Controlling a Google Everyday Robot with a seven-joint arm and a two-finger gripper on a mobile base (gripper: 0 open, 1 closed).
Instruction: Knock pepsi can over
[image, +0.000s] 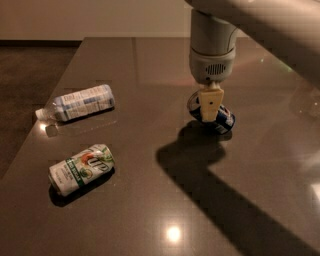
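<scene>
The pepsi can (223, 120) is dark navy blue with light markings. It lies on its side on the dark table (150, 150), right of centre. My gripper (210, 111) hangs from the grey wrist directly over the can's left end, touching or just above it, and hides part of the can. The arm's shadow falls on the table in front of the can.
A clear plastic bottle (80, 103) lies on its side at the left. A white-and-green can (81, 169) lies on its side at the front left. The table's left edge (50, 100) runs diagonally past them, with floor beyond.
</scene>
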